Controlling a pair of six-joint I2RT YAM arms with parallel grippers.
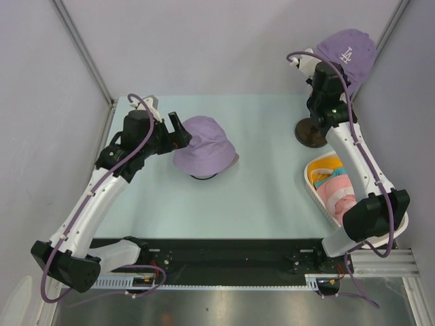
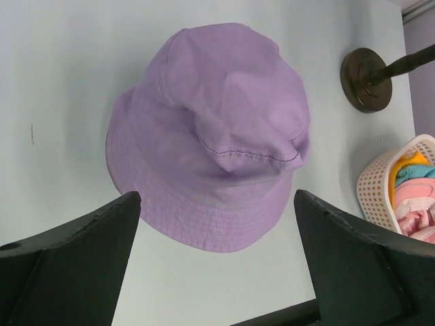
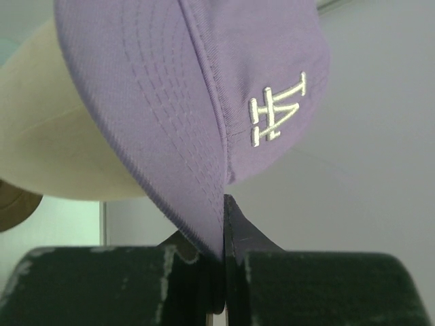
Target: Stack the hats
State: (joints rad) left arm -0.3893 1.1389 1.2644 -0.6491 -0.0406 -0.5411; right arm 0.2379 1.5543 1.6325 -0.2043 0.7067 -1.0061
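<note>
A lavender bucket hat [image 1: 202,144] sits crown up at the middle of the table, also in the left wrist view [image 2: 217,129]. My left gripper [image 1: 179,132] is open just left of it, its jaws wide apart before the brim [image 2: 216,198], not touching. Orange [image 1: 321,170], teal [image 1: 329,178] and pink [image 1: 338,190] cloths lie in a white basket [image 1: 310,185] at the right. My right gripper [image 1: 311,64] is raised at the back right, shut on the brim of the purple LA baseball cap [image 3: 204,102], fingertips meeting [image 3: 223,207].
The cap [image 1: 348,51] sits on a beige mannequin head [image 3: 54,136] on a stand with a dark round base [image 1: 311,133], which also shows in the left wrist view [image 2: 367,80]. A dark edge peeks from under the lavender hat [image 1: 204,176]. Grey walls enclose the table.
</note>
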